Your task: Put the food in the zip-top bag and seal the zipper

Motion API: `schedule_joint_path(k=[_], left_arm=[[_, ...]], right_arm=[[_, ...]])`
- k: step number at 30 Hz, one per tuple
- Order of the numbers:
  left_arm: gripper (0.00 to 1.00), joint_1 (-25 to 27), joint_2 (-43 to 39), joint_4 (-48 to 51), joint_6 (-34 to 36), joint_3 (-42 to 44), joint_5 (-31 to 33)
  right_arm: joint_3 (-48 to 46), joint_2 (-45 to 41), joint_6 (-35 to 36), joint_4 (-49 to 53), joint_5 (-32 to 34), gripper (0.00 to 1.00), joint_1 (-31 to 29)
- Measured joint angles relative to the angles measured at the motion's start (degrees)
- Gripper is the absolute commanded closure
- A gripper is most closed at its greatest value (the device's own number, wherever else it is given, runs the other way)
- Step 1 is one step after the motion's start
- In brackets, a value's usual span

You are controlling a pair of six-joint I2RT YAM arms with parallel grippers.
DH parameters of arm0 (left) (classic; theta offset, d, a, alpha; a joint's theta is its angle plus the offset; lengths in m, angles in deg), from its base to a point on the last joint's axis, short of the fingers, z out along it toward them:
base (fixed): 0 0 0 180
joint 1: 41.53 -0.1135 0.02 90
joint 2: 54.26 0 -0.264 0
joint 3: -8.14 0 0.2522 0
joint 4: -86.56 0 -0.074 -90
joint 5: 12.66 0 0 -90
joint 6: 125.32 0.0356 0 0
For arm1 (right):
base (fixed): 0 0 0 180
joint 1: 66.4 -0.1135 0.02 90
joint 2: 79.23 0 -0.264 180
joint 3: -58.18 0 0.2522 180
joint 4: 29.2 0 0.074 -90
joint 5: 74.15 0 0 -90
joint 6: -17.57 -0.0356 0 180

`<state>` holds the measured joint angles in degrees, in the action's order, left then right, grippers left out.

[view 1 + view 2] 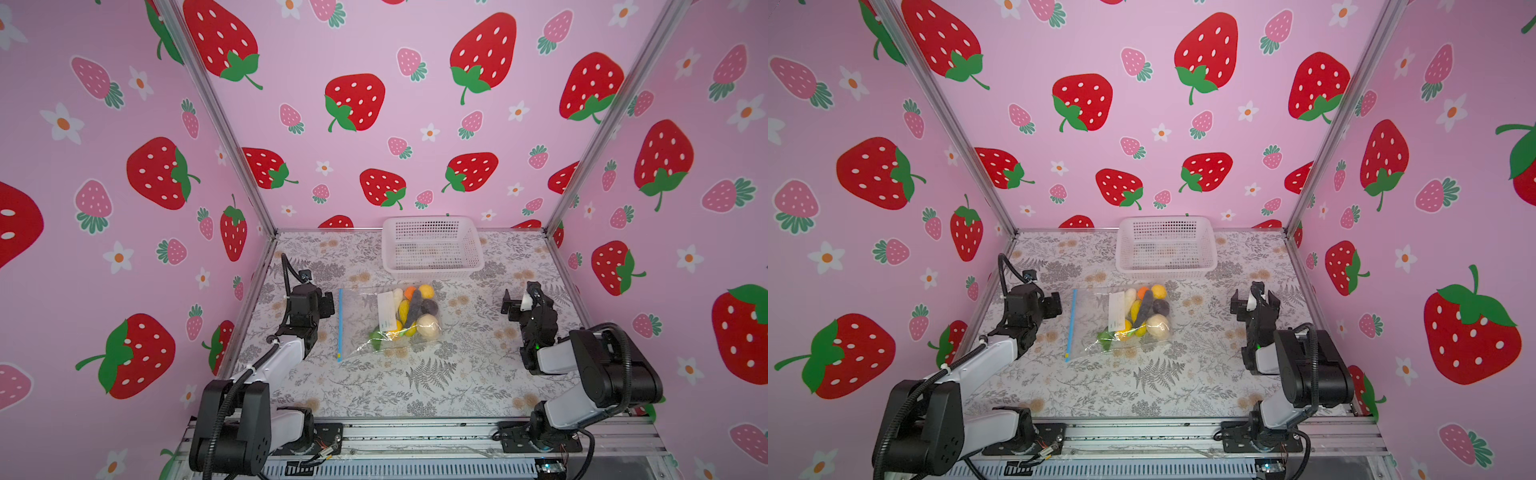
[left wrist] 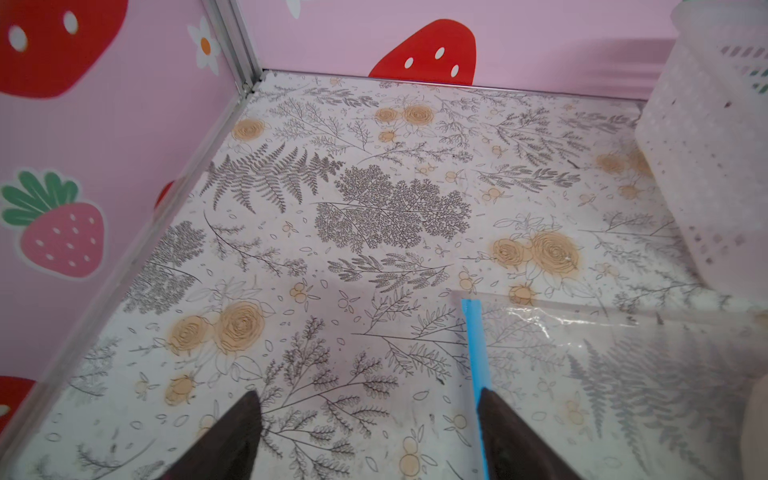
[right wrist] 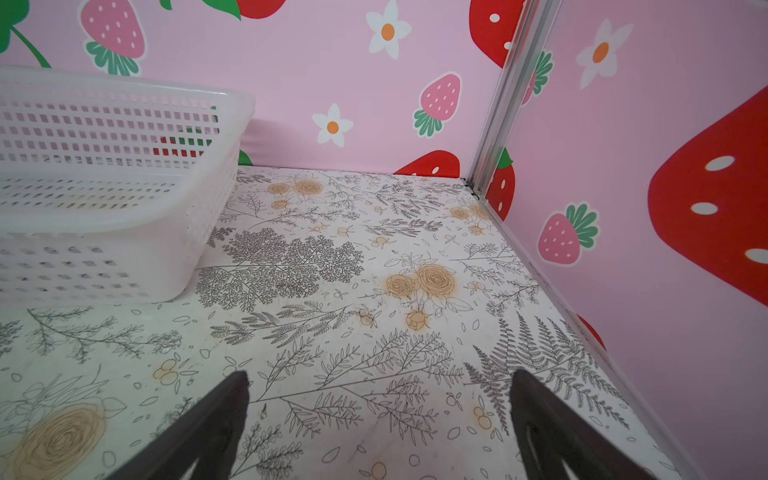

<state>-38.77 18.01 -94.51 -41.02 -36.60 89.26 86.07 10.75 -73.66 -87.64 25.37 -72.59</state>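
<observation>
Zip-top bag (image 1: 358,318) holds food (image 1: 428,326); basket (image 1: 432,259) behind.

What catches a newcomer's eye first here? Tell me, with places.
Strawberry-print pink walls close in on three sides. At the centre lies the clear zip-top bag, stuffed with bright toy food, blue zipper along its left edge. A white basket stands behind it, near the back wall.

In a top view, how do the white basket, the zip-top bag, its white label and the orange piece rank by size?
Largest: white basket and zip-top bag, nearly alike; basket farther, so unranked.
Then white label.
Smallest: orange piece.
</observation>
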Motion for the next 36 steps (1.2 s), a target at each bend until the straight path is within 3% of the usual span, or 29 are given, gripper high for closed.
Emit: schedule_joint_path(k=[27,36], left_arm=[[0.02,-1.7,11.5,-26.2,2.5,7.3,-4.3],[0.01,-3.6,16.5,-27.9,2.7,7.0,-9.2]], right_arm=[[0.1,0.0,-0.1,0.4,-0.1,0.01,-0.1],[0.7,0.0,0.5,1.3,-1.8,0.01,-0.1]])
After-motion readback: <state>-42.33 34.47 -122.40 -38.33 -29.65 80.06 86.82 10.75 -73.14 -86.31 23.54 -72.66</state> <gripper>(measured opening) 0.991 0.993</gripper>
